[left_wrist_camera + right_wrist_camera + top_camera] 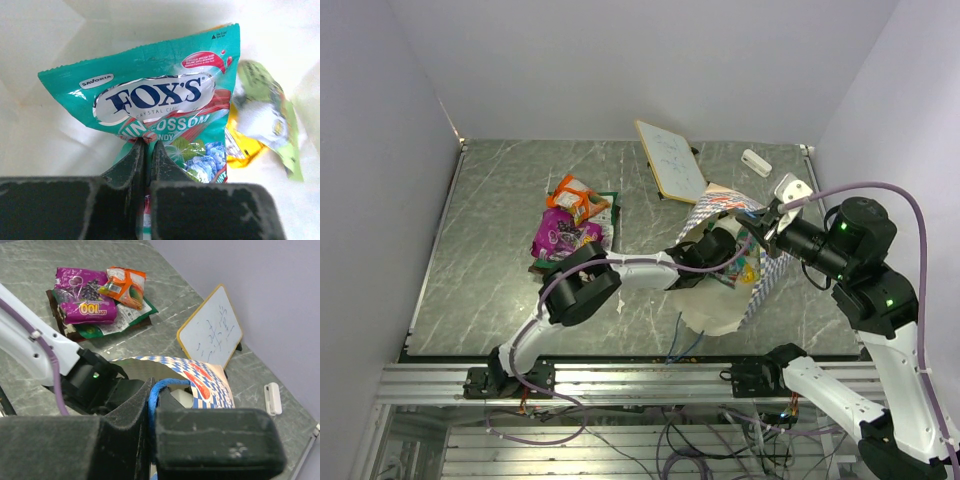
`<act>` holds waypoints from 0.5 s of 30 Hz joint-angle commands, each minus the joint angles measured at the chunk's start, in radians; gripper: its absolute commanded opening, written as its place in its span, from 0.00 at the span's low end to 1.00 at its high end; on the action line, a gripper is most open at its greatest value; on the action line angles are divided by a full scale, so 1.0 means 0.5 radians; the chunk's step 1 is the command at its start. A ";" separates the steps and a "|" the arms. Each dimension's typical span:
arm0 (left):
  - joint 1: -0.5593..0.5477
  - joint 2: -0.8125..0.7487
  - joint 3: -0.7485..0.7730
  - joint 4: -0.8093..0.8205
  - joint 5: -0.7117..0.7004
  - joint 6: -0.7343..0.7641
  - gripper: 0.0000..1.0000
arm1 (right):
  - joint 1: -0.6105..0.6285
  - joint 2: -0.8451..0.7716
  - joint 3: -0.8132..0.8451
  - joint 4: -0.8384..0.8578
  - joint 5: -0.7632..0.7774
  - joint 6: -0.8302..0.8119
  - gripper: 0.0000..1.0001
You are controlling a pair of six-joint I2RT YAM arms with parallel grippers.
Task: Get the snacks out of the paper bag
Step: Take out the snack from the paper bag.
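The left hand [148,145] was inside the paper bag [710,312], pinching a fold in the middle of a teal packet [150,90] that lay beside a green packet [265,110]. The right hand [152,392] was clamped on the bag's blue cord handle [167,383]. A magenta packet [82,302] and an orange packet [125,285] lay heaped on the surface [500,270], well apart from the bag.

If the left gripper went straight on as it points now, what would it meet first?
The teal Fox's packet, pinched in the left gripper; going on would likely press it against the paper bag's cream inner wall behind, though depth there is unclear.
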 commanded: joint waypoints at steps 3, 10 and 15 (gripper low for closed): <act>-0.163 -0.352 -0.160 -0.166 0.157 -0.036 0.07 | 0.002 -0.057 -0.090 0.177 0.024 -0.027 0.00; -0.299 -0.719 -0.431 -0.238 0.160 -0.064 0.07 | 0.002 -0.126 -0.165 0.231 0.155 -0.004 0.00; -0.354 -0.911 -0.480 -0.327 0.216 0.025 0.07 | 0.001 -0.146 -0.168 0.215 0.329 -0.025 0.00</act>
